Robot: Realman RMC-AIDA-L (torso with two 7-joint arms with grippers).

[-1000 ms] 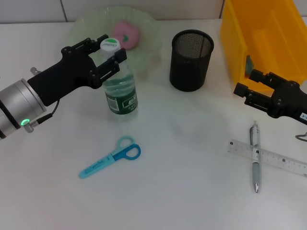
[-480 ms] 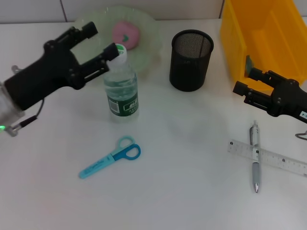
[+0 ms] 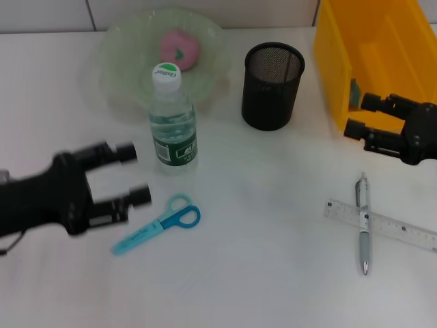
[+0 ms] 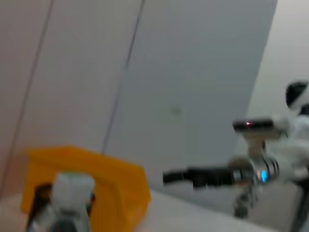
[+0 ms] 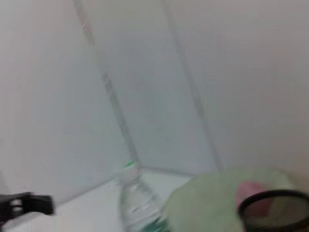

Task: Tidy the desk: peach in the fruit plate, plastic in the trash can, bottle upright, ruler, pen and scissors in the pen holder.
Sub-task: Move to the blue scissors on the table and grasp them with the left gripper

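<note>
Scissors (image 3: 158,223): lying flat near the front-left part of the table (image 3: 273,273), long axis running diagonally, blue ring handles toward the table's centre and pale capped blade end toward the front-left corner. Left gripper (image 3: 133,175): well above the table, to the left of the scissors, fingers spread apart and holding nothing, its opening facing roughly across the handles; judged the nearer arm, needing only a short reach toward the handle end. Bottle (image 3: 172,119): upright behind the scissors, clear of the gripper. Peach (image 3: 179,48): resting in the fruit plate (image 3: 116,55) at the rear edge. Pen holder (image 3: 272,85): rear centre, well apart from the scissors. Pen (image 3: 362,225) crosses the ruler (image 3: 403,229) near the right edge. Right gripper (image 3: 360,116): beside the yellow bin (image 3: 382,48), fingers parted, empty.
</note>
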